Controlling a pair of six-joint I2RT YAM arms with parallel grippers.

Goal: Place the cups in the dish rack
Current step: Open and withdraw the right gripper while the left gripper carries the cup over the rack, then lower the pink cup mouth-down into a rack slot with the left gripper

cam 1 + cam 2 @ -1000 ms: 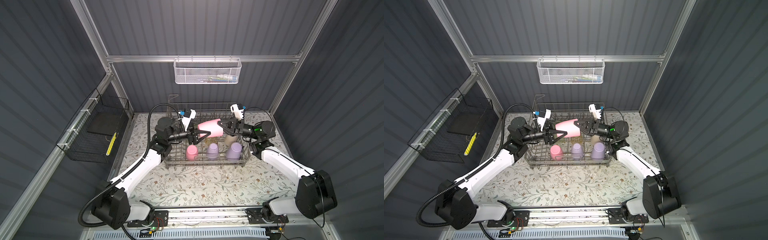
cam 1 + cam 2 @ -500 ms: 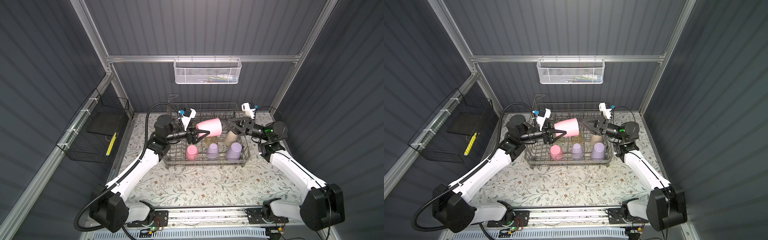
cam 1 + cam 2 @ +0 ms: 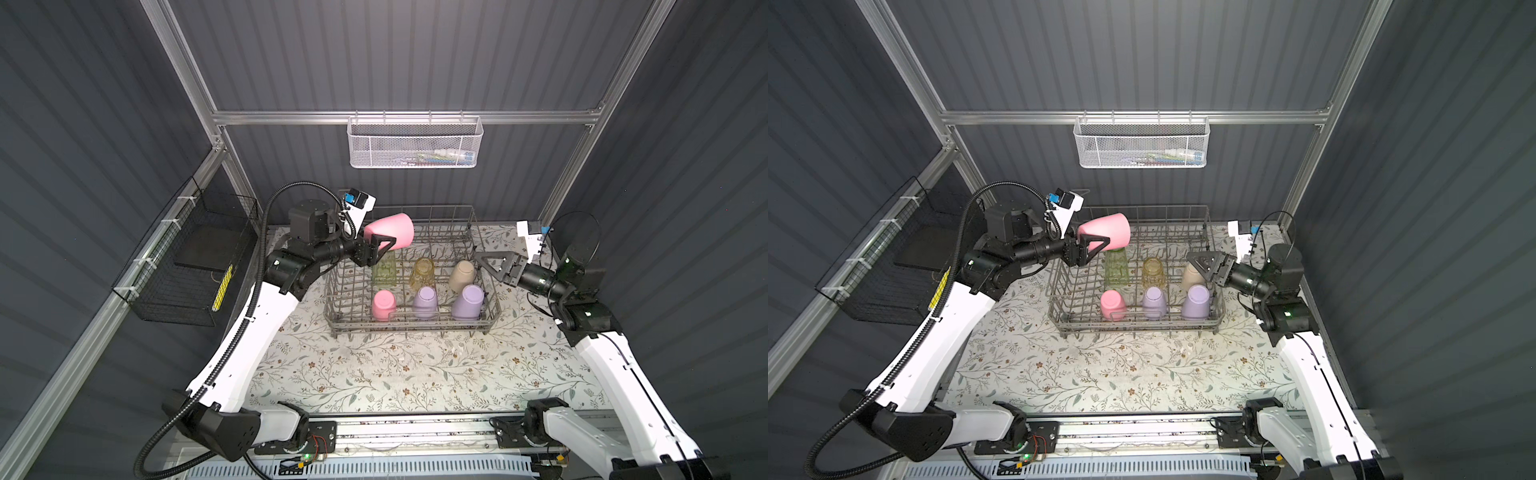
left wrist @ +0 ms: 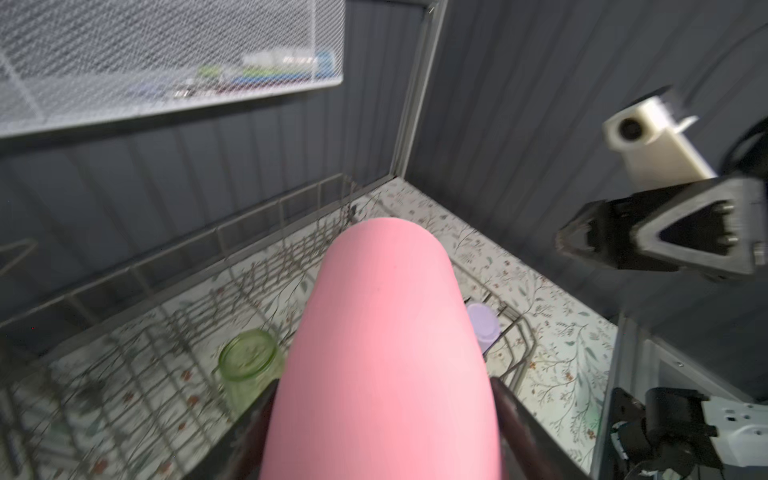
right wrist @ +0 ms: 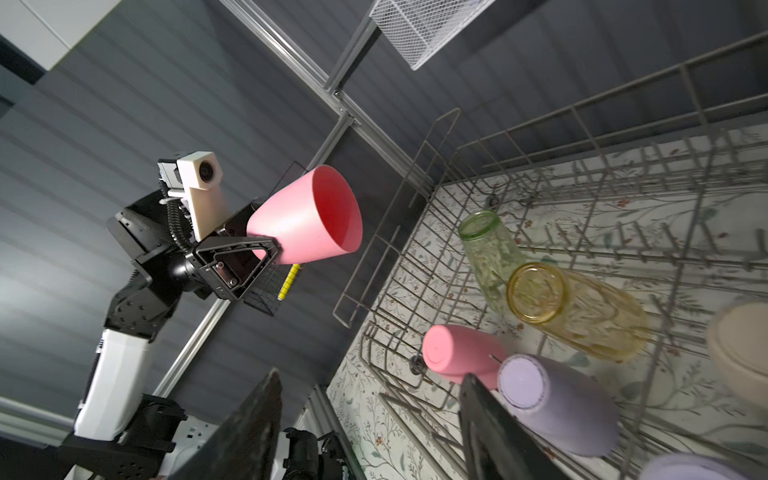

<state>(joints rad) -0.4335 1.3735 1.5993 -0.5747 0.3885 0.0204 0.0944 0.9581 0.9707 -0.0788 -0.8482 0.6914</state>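
The raised cup [image 3: 390, 230] is plain pink, deeper pink inside. The dish rack [image 3: 357, 326] is grey wire. Its far row holds a clear green ribbed cup [image 3: 384, 270], a clear yellow cup [image 3: 423, 272] and a beige cup [image 3: 462, 275]. The near row holds a pink cup [image 3: 383, 303], a left lilac cup [image 3: 425, 302] and a right lilac cup [image 3: 467, 301]. The surface [image 3: 374, 374] is off-white, printed with grey-green leaves and small brown flowers.
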